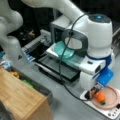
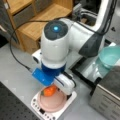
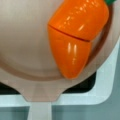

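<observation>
1. Toy carrot (image 3: 75, 37) lies in pink pan (image 3: 22, 45), at right of wrist frame; seen lower right (image 1: 100, 97) and lower centre (image 2: 49, 91) in front views.
2. Judged light, rigid, glossy plastic, likely slippery; split seam noted, so the thick orange middle is best gripped.
3. Pan sits on white cooktop (image 2: 62, 110) on tabletop (image 2: 17, 75).
4. Hand (image 1: 96, 90) is just above carrot; opening cannot be told, nothing seen held.

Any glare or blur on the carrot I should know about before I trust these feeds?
Wrist view: carrot fills the upper right of the frame, with white glare streaks on its skin and the pink pan soft. Both front views: blurred overall, the carrot a small smear by the gripper; background dark only in the first.
</observation>
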